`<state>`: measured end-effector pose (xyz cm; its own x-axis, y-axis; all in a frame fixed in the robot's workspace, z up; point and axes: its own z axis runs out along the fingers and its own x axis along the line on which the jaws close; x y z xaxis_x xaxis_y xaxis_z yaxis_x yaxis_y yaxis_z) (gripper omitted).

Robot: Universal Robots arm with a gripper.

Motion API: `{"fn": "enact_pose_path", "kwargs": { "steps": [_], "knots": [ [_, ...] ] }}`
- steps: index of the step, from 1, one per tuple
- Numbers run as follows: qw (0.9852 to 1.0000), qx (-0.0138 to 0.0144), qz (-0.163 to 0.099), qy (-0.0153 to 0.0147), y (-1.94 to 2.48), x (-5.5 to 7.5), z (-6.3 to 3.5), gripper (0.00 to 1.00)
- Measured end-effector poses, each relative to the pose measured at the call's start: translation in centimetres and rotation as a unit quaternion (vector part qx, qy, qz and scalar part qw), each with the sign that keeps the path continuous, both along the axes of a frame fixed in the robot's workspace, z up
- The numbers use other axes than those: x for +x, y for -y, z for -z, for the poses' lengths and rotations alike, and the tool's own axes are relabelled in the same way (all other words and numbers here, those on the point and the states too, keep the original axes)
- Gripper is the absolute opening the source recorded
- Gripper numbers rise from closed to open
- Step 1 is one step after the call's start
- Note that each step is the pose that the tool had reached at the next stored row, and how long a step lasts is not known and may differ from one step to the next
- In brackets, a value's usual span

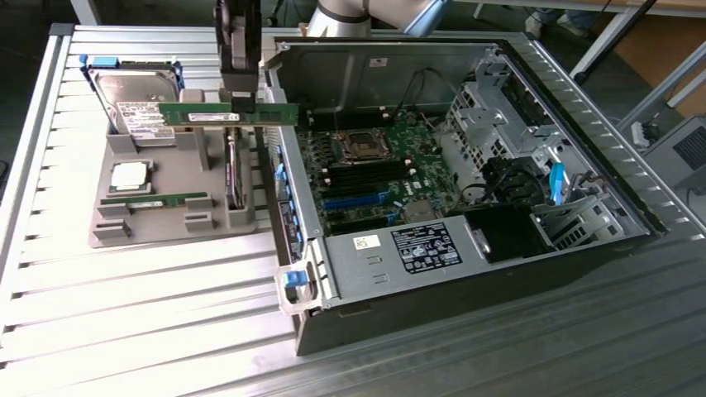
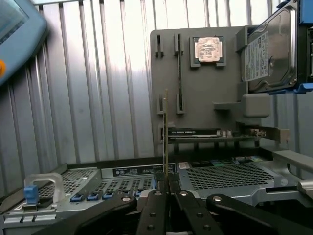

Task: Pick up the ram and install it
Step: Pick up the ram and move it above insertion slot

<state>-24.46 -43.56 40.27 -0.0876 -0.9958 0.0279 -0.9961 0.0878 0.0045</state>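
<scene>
A: So, what does the gripper point(image 1: 241, 106) have hold of?

B: Its jaws are drawn nearly together, pinching the upper edge of the ram point(image 1: 204, 115), the green stick with the white label. The stick hangs just under the fingertips with its long side level, up in the air.

A: What lies around it?

B: Below the gripper, toward the exterior view's left, sits the grey tray point(image 1: 144, 236), and the ram touches no part of it. On that tray, lower than the gripper, rest the twin stick point(image 1: 165, 202) and the silver processor point(image 1: 131, 175). The hard drive point(image 1: 135, 93) stands close beside the held stick's far end.

A: And the computer case point(image 1: 441, 58)?

B: It lies open on the gripper's other side, toward the exterior view's right. Its motherboard point(image 1: 375, 178) is well below the held stick. In the wrist view the ram point(image 2: 166, 127) appears edge-on, a thin line rising from between the black jaws, with the case's side wall beneath it.
</scene>
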Motion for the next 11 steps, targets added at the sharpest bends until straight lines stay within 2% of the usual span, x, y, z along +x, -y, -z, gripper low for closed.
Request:
{"fn": "enact_pose_path", "kwargs": {
  "steps": [11],
  "knots": [
    [1.0,0.0,0.0,0.0,0.0,1.5,0.0,0.11]
  ]
}}
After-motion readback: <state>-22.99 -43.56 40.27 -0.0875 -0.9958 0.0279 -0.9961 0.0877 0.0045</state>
